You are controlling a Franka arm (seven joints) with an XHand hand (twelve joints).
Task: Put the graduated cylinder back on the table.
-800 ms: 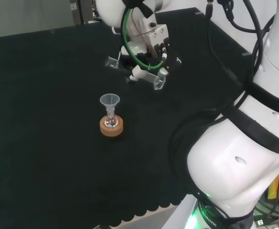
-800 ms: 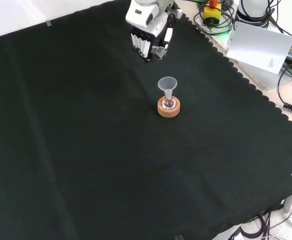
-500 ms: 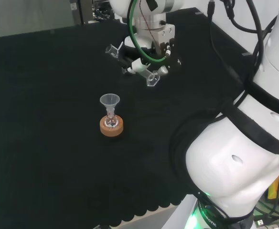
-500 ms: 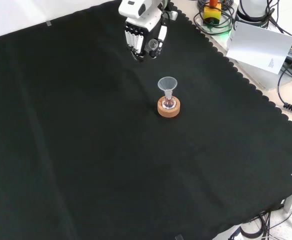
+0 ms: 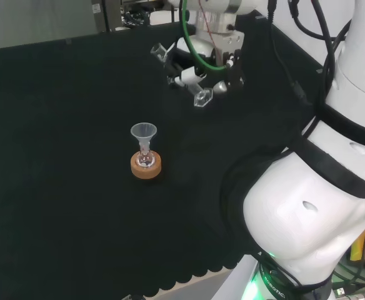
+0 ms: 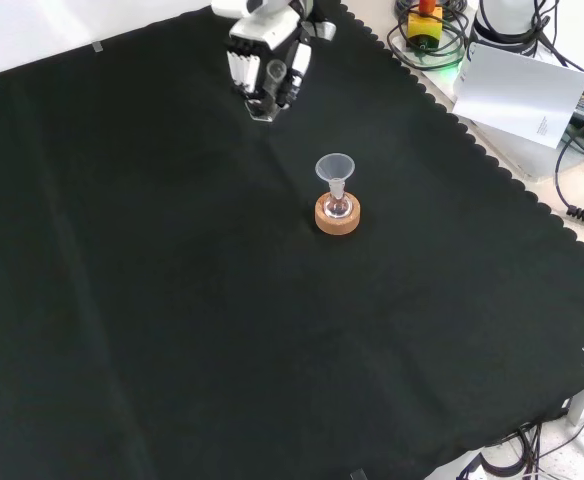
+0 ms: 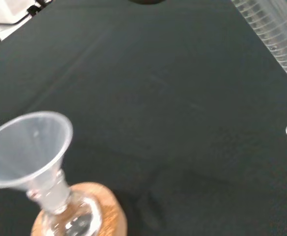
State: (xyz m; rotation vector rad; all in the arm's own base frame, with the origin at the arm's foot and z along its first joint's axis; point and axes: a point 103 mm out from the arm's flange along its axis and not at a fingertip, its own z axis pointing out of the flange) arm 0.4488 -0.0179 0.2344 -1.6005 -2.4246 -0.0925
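Clear plastic marks the graduated cylinder (image 5: 182, 74), which we see held in the hand (image 5: 202, 74) above the black cloth (image 5: 57, 125), tilted well off upright, its base (image 5: 202, 99) pointing down toward the near right in the head view and its open top toward the far left. We see the fingers (image 6: 242, 68) curled round the cylinder's body, clear of the cloth. In the front view the hand sits at the far edge, left of centre. Nearer the middle of the cloth, well apart from the hand, we see a small flask (image 6: 337, 208) upright in a cork ring (image 6: 337, 218), with a clear funnel (image 6: 335, 168) standing in its neck.
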